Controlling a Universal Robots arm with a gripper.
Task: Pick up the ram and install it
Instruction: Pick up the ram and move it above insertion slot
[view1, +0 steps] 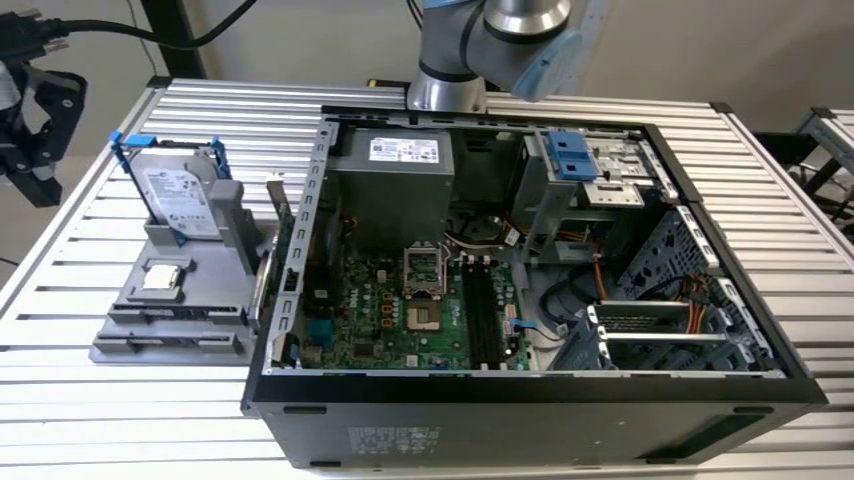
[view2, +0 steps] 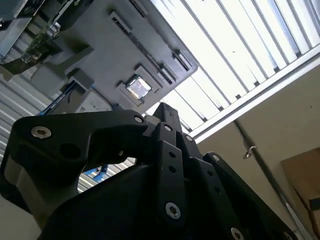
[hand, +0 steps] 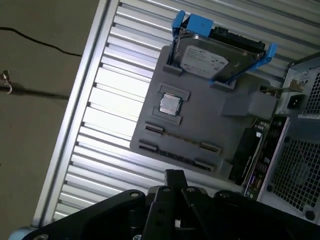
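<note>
Along the grey holder's front edge in the exterior view, the ram stood on its long edge. My gripper hung well off the holder's left side, jaws clenched on nothing. I judged the stick light, stiff and fragile, best pinched across its flat faces mid-length.

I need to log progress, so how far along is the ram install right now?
Nothing looks done: the motherboard's memory slots look empty. In hand: the pincer hangs near the gray holder, carrying nothing visible. A thin strip on edge there may be the ram. Pickup and install remain.
</note>
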